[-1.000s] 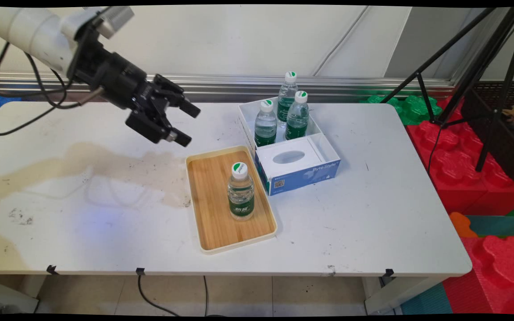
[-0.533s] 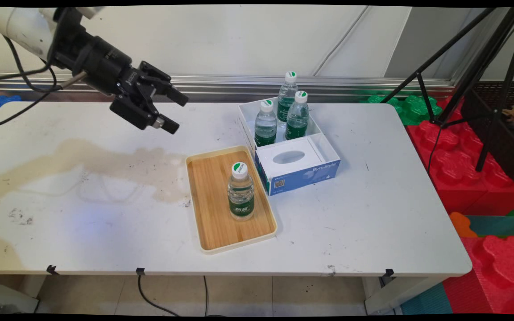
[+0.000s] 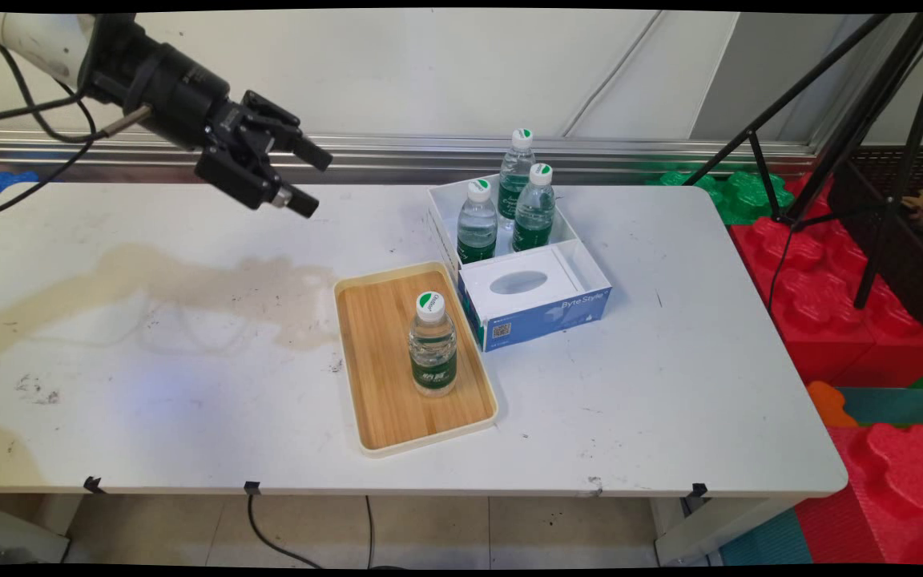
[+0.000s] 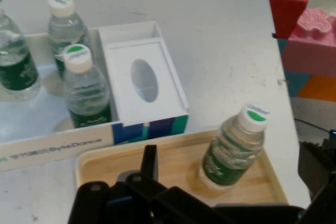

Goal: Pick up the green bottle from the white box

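The gripper (image 3: pixel 311 182) is held spread and empty above the table (image 3: pixel 670 385); the rearmost bottle (image 3: pixel 515 172) is partly hidden behind two others

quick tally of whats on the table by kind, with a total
water bottles: 4, with 1 on the tray and 3 in the box
wooden tray: 1
white box: 1
tissue box: 1
total: 7
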`<state>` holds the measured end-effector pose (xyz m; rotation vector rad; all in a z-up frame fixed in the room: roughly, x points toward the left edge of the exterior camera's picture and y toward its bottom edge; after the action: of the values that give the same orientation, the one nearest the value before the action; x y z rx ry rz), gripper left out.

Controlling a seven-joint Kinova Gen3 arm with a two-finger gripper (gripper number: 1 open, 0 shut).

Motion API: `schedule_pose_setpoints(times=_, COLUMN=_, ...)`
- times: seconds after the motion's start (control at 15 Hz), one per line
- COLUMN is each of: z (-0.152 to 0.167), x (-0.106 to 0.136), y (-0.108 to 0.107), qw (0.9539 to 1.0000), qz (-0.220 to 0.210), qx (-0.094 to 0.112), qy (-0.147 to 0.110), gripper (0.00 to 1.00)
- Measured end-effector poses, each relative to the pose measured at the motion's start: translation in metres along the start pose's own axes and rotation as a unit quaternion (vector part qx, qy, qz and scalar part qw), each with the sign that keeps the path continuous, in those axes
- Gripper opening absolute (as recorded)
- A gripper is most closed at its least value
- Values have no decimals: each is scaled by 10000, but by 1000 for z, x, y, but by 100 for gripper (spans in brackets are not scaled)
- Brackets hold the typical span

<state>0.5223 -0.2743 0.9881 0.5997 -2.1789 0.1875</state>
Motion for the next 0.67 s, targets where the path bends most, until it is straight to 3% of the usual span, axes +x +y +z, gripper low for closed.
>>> schedule_pose_setpoints(times=0.47, z=6, x=11, y=-30, qw=9996, qz=69, qx=270, qy=87, gripper=100)
schedule_pose_setpoints(times=0.67, z=24, x=15, y=-52, qw=9991, qz=151, qx=383, qy=89, gripper=100)
